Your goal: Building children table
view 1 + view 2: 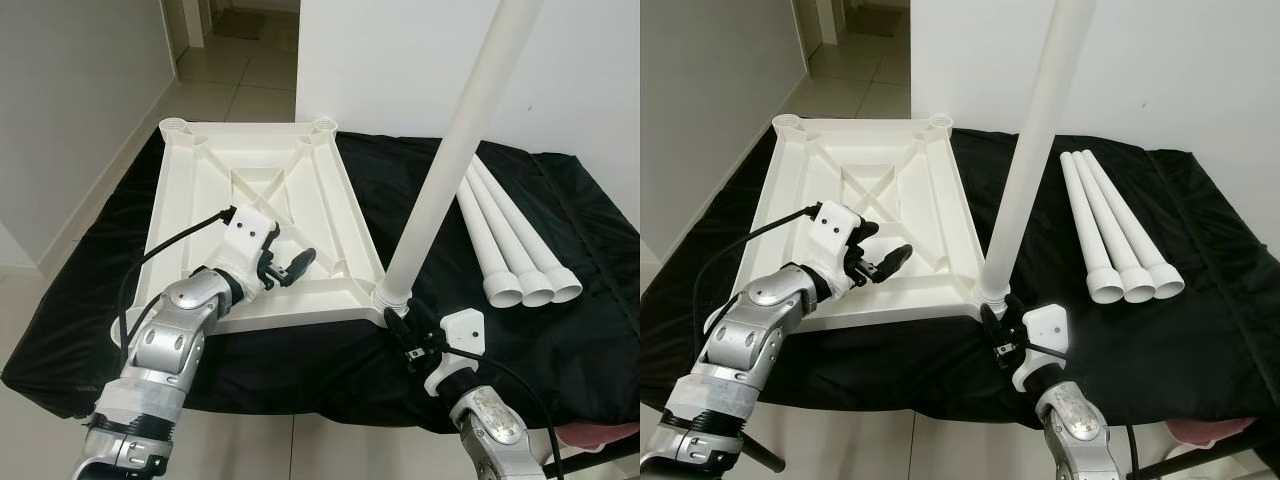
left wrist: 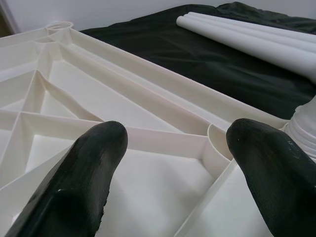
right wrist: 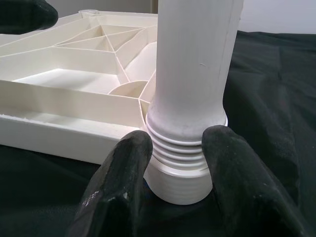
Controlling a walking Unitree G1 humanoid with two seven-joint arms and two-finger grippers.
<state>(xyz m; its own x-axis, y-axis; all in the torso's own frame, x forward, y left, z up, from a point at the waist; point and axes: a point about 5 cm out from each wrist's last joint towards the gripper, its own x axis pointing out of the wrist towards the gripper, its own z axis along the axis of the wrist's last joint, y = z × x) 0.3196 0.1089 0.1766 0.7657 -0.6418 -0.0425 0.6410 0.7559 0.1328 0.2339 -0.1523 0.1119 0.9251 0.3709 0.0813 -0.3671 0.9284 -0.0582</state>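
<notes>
Robot steadies a leg on an upturned children's table

The right gripper [image 1: 405, 328] is at the base of the upright white plastic leg [image 1: 447, 160] at the ribbed white tabletop's [image 1: 255, 215] near corner; the left gripper [image 1: 288, 268] hovers spread above it. Three spare white legs [image 1: 500, 235] lie nearby on black cloth [image 1: 590, 250].

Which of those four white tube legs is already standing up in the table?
The leg at the upturned tabletop's near right corner stands upright in its socket, with the right gripper at its base. The other three legs lie side by side on the black cloth.
</notes>
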